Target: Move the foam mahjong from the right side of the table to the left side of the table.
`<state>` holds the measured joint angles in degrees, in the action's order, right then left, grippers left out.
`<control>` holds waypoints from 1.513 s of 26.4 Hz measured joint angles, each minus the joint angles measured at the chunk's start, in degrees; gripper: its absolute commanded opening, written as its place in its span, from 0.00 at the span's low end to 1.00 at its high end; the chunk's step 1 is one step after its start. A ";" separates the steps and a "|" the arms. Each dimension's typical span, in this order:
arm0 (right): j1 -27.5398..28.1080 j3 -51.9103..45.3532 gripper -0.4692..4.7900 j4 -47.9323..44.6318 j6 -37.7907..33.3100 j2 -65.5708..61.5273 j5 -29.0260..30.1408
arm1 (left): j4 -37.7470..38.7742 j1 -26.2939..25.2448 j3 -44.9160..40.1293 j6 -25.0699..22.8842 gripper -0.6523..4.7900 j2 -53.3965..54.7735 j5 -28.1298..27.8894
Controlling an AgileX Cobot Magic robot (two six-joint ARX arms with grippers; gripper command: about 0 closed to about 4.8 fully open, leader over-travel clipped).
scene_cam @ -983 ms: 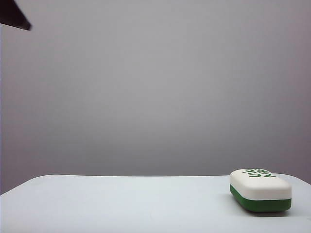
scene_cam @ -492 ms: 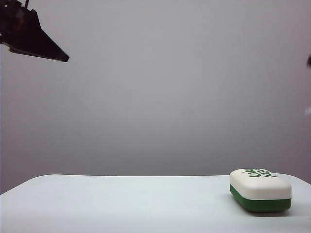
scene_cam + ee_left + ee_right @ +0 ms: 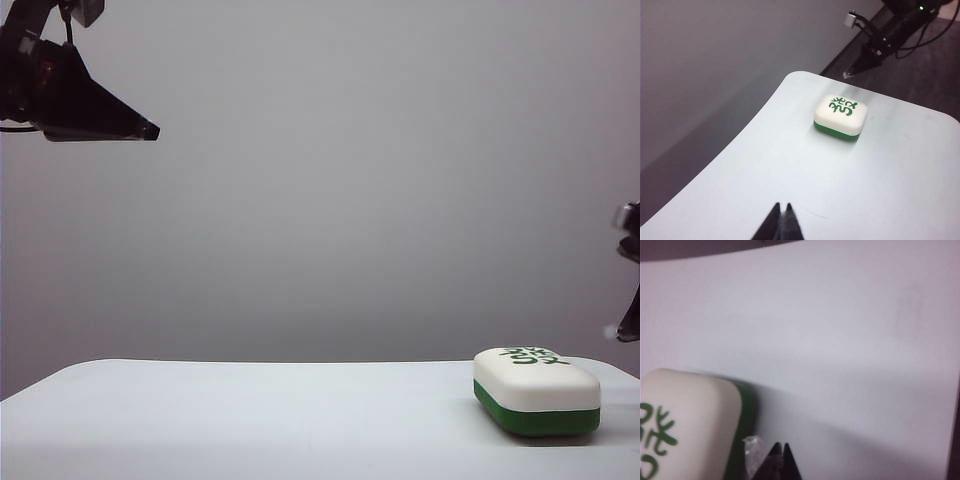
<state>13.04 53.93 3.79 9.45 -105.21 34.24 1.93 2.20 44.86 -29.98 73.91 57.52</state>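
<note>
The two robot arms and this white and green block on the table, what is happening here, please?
Nothing is being held at this moment. The soft white tile with a dark green base and green characters lies flat at the right end of the plain white table, untouched. The right claw is shut and hangs just beside the tile, at the right edge of the exterior view. The left claw, also shut, is high above the table's left side, far from the tile. The move to the left side has not begun.

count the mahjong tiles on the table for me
1. A single thick white foam mahjong tile with a dark green base lies flat at the right end of the plain white table. No others show in any view.
</note>
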 measured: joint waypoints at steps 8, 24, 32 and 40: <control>0.28 8.92 0.08 15.91 19.80 -6.99 0.04 | -0.50 -0.02 0.00 0.00 0.11 0.07 0.24; -3.26 9.03 0.08 15.80 23.80 -9.84 2.64 | 4.55 -0.04 0.00 -3.87 0.11 0.15 -4.39; -10.23 9.01 0.08 15.12 22.69 -12.09 1.29 | 10.29 -0.04 0.09 -3.87 0.11 0.17 -17.16; -14.32 9.14 0.08 10.99 17.57 -12.11 0.59 | 19.80 -0.04 2.16 -6.75 0.11 0.22 -22.97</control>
<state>-1.28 63.07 14.79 27.03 -117.32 34.83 21.74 2.15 47.03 -36.73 74.13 34.54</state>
